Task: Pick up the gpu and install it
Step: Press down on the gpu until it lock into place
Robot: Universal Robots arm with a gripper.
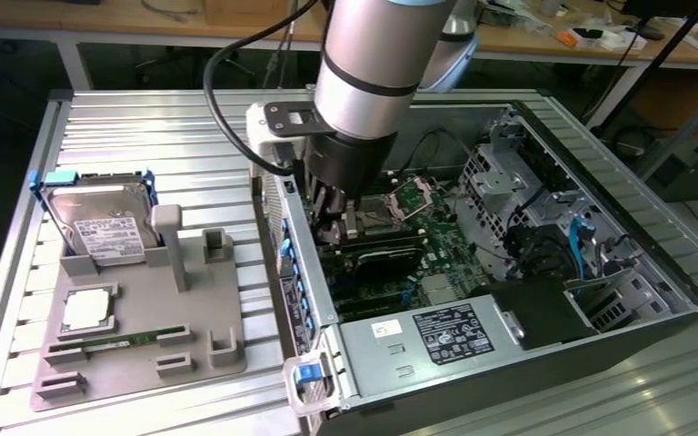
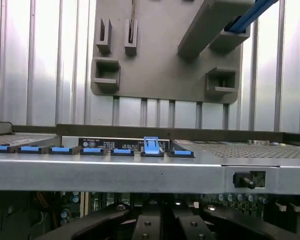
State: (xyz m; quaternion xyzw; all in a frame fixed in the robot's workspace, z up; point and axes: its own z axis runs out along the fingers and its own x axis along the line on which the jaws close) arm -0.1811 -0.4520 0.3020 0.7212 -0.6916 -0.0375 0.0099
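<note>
Exterior view: tool inside computer case

The gpu sits inside the open computer case, standing on edge against the green motherboard just beside the case's rear wall. Its dark cooler shroud faces sideways, long and flat, running along the board beneath the arm's lower end.
</note>
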